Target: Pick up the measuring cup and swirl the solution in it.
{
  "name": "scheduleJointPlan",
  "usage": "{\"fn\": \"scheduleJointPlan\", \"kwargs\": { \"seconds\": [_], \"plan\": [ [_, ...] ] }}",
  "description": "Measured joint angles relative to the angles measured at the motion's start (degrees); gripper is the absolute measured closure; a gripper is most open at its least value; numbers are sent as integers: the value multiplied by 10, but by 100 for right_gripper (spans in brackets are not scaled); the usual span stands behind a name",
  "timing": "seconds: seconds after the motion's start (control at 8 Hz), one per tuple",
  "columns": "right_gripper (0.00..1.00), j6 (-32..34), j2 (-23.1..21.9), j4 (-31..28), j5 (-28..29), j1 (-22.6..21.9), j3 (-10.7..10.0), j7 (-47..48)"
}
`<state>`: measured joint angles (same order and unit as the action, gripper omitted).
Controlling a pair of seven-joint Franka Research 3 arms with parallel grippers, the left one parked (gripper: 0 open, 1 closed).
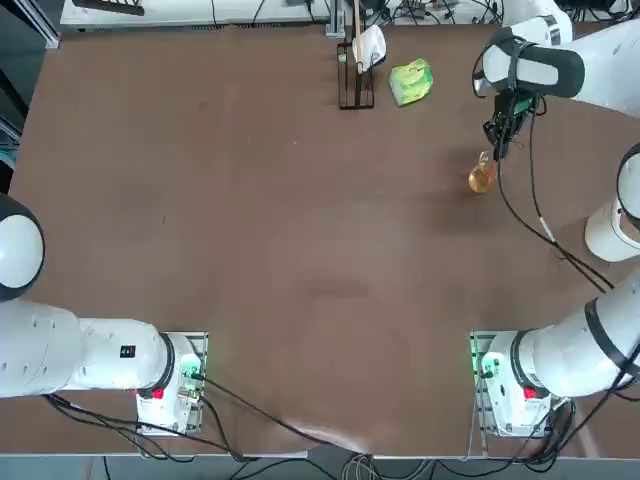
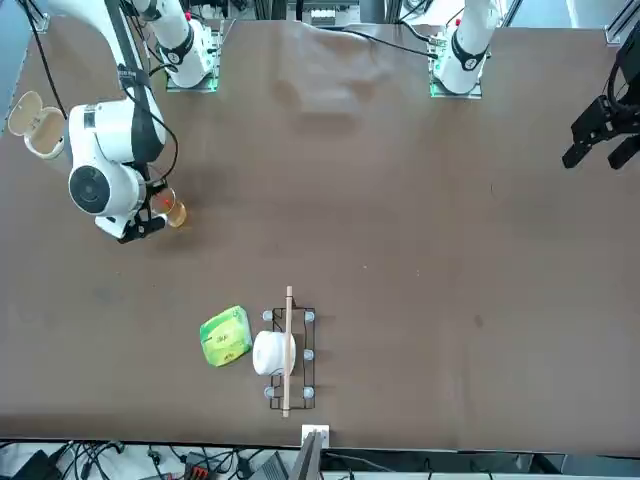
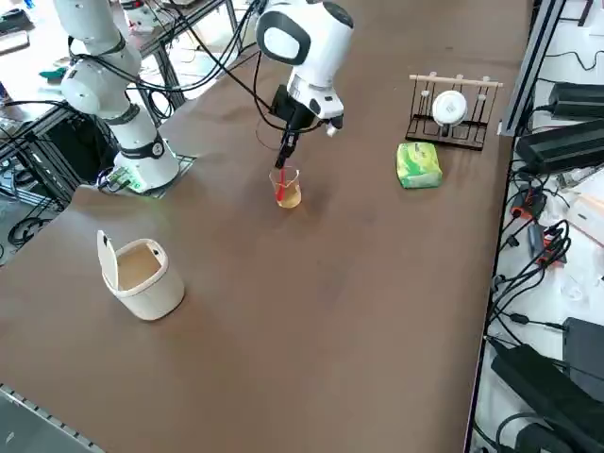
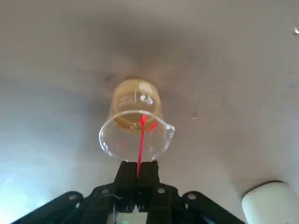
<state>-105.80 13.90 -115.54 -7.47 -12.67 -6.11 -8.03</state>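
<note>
The measuring cup (image 4: 135,123) is a small clear glass beaker with a spout, and orange solution (image 4: 136,100) fills its bottom. It sits at the table's far right (image 1: 481,180), seen also in the side view (image 3: 288,192) and the front view (image 2: 175,212). My right gripper (image 4: 138,171) comes down from above with its fingers pinched together on a thin red stirrer that stands in the cup. The stirrer dips into the solution. In the side view the gripper (image 3: 282,168) points down at a slant toward the rim. The cup's base touches the table.
A larger white cup (image 3: 142,274) with a flipped lid stands near the table's right edge. A green lumpy object (image 1: 411,81) and a wire rack (image 1: 357,85) holding a white cup sit at the far edge. Broad brown tabletop (image 1: 250,230) spreads to the left.
</note>
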Motion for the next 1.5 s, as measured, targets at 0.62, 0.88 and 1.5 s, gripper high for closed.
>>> {"fn": "scheduleJointPlan", "kwargs": {
  "seconds": [0.62,0.88,1.5],
  "plan": [
    [96,-13,19,7,0,-30,2,130],
    [90,-13,32,14,-1,-39,2,142],
    [15,19,49,61,-2,-42,2,149]
  ]
}}
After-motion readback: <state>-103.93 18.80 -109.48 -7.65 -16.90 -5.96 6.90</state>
